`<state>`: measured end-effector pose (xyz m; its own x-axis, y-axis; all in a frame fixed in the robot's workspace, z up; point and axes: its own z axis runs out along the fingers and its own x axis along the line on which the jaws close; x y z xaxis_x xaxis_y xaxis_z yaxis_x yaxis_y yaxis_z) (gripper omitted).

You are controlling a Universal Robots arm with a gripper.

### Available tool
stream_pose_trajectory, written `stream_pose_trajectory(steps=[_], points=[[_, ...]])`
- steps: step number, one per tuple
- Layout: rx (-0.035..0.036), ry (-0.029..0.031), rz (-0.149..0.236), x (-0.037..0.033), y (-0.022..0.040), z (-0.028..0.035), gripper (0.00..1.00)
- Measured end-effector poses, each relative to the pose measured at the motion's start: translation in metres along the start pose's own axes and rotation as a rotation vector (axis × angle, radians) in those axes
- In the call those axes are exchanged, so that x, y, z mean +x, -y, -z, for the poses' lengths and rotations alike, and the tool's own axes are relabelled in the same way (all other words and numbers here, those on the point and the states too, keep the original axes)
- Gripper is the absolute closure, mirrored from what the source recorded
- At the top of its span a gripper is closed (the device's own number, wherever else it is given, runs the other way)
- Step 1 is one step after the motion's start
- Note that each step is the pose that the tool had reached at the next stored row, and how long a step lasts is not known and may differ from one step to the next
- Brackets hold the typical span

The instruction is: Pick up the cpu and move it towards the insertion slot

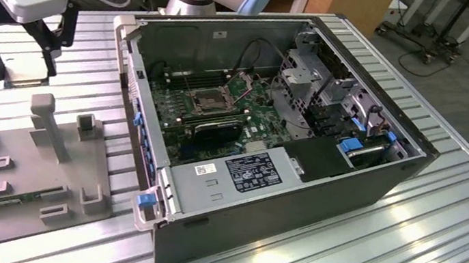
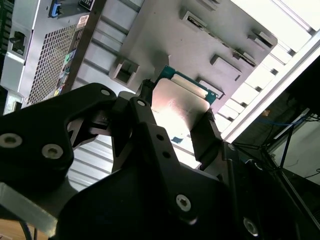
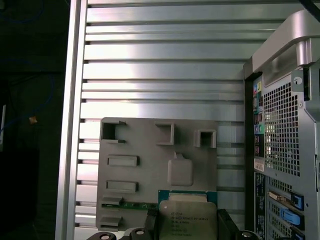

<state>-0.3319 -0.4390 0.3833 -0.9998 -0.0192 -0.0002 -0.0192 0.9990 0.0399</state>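
One slatted metal table carries everything here. Largest on it is the open computer case, lying on its side with the green board exposed; the insertion slot sits on that board as a dark square in a shiny frame, uncovered and with nothing in it. Beside the case, toward the exterior view's left, lies a grey holder plate with raised pockets and posts, and a narrow green strip rests in one of its pockets.

Above the far end of that plate hangs the gripper. Its two black fingers are closed onto the cpu, pinching it by two opposite edges, with the silvery top facing the second wrist view. The chip is lifted off the plate (a gap shows under it in the exterior view) and is well apart from the slot, outside the case wall.

Handling judgement: the chip looks light, thin and rigid, with a smooth metal top that could slide under a weak pinch. The underside contacts are likely delicate, so an edge grip, as held, is the sound place to take it
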Motion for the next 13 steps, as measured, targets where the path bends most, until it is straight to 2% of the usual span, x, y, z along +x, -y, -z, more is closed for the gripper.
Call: stream_pose_trajectory(steps=[13], points=[[-0.0001,0.0,0.0,-0.0286,0.0005,0.0,0.45]])
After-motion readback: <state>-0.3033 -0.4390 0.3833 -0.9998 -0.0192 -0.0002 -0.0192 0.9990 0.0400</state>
